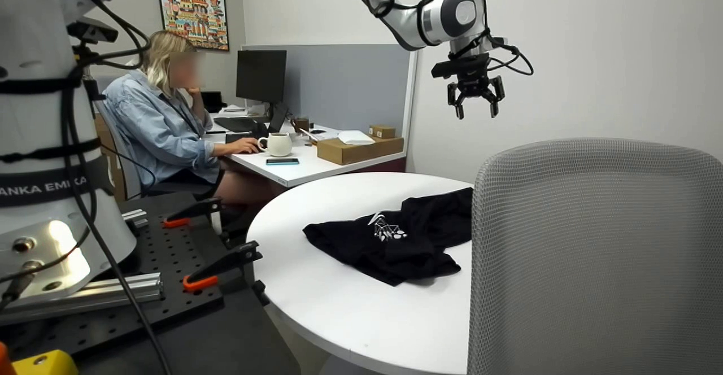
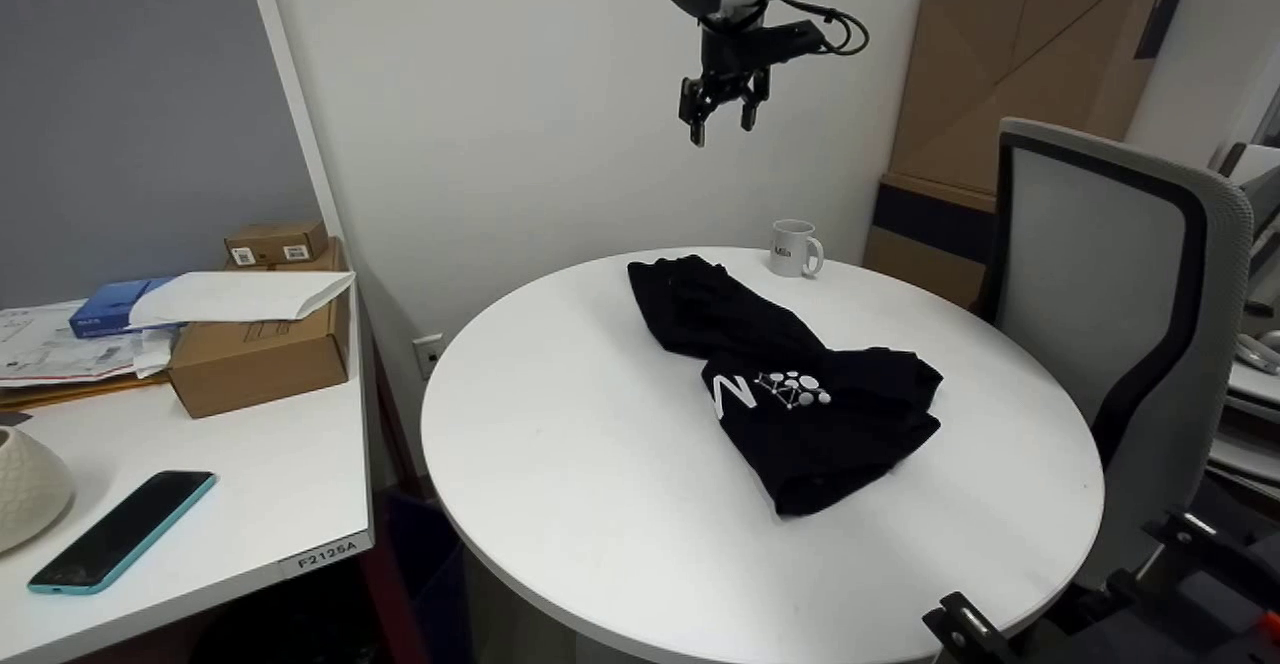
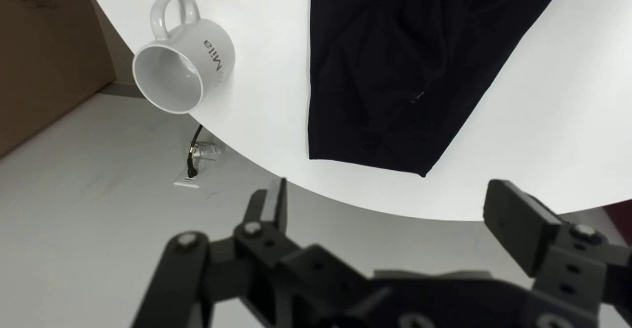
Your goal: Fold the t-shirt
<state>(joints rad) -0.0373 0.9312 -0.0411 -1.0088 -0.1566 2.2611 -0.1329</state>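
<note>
The black t-shirt lies on a round white table [image 2: 580,464], wrinkled and partly doubled over, its white print showing in both exterior views. Its printed part [image 2: 830,454] is toward the near side; a narrower stretch reaches the far edge. In an exterior view the chair hides one end of the t-shirt [image 1: 361,245]. High above the table's far side hangs my gripper [image 2: 722,135], also the gripper [image 1: 477,116] against the wall. From the wrist, the jaws of the gripper [image 3: 388,181] stand wide apart with nothing between them, well above the end of the t-shirt [image 3: 375,71].
A white mug [image 2: 788,249] stands near the table's far edge, beside the t-shirt. A grey mesh chair [image 1: 593,262] is close against the table. A person [image 1: 161,109] sits at a neighbouring desk [image 2: 290,454] bearing a cardboard box [image 2: 265,364]. Clamps [image 1: 226,262] stick out near the robot base.
</note>
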